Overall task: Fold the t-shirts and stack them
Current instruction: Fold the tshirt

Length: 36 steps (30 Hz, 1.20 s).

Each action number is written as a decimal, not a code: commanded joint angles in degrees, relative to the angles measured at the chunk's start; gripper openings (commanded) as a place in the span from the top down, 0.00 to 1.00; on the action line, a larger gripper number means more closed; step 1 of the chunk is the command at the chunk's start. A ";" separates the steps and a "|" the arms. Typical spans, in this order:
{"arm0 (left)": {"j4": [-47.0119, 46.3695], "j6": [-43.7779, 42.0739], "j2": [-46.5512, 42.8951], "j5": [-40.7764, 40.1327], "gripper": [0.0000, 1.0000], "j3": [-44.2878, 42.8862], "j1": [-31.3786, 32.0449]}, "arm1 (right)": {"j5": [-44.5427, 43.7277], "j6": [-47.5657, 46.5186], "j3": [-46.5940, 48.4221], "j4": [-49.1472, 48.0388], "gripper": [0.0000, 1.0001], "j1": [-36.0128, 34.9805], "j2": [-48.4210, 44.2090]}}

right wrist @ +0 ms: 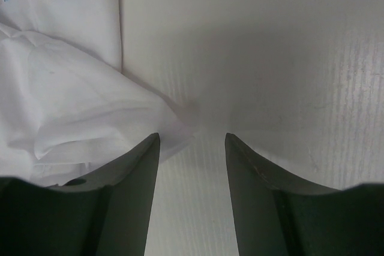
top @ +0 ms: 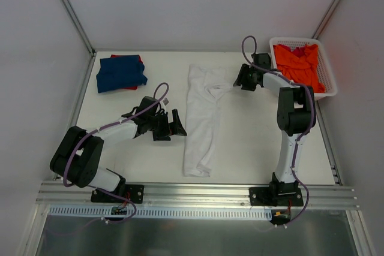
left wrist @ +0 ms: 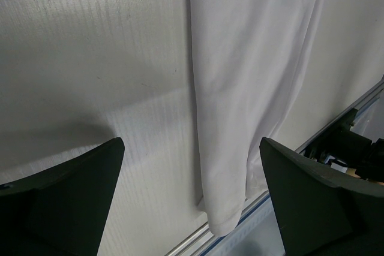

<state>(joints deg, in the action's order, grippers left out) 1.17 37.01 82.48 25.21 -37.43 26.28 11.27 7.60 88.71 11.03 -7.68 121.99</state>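
Observation:
The white t-shirt [top: 201,118] lies folded lengthwise as a long strip down the middle of the table, its lower end at the front edge. In the left wrist view it [left wrist: 252,76] runs between my open fingers. My left gripper [top: 178,124] is open and empty just left of the strip. My right gripper [top: 239,78] is open and empty at the shirt's upper right corner; that rumpled corner [right wrist: 78,106] touches the left fingertip [right wrist: 147,154]. The folded dark blue shirt [top: 120,72] lies on the red shirt [top: 137,59] at back left. The orange shirt [top: 300,63] sits in the basket.
A white lattice basket [top: 329,70] stands at the back right against the wall. An aluminium rail [top: 198,193] runs along the table's front edge, also seen in the left wrist view [left wrist: 336,118]. White walls close in the table on three sides.

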 commanded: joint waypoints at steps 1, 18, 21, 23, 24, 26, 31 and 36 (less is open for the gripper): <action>-0.91 0.16 0.05 0.98 0.02 -0.01 0.17 | 2.79 1.98 -0.99 -3.47 0.49 0.21 -0.79; -0.99 0.60 -1.00 1.24 0.02 0.52 0.17 | 5.26 3.39 -1.87 -4.96 0.74 0.30 0.61; -0.99 0.51 -1.27 1.24 0.02 0.78 0.17 | 5.34 3.30 -2.13 -5.23 0.83 0.30 0.70; -0.91 0.51 -1.35 1.24 0.03 0.87 0.17 | 5.52 3.39 -2.13 -5.40 0.91 0.21 0.79; -0.99 0.51 -1.44 1.24 0.03 1.04 0.17 | 5.52 3.39 -2.22 -5.49 0.94 0.21 0.70; -0.99 0.51 -1.70 1.33 0.03 1.22 0.17 | 5.69 3.30 -2.22 -5.40 1.00 0.21 0.53; -0.99 0.78 -1.79 1.24 0.02 1.13 0.17 | 6.22 2.95 -2.31 -5.40 1.00 -0.14 -1.49; -0.99 0.60 -1.79 1.33 0.02 1.13 0.17 | 5.96 2.16 -2.05 -4.88 1.00 -1.45 -4.39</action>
<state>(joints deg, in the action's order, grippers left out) 1.06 37.06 82.35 25.41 -36.58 26.28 15.94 10.46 86.43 7.14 -7.88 122.43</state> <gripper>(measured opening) 0.976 0.008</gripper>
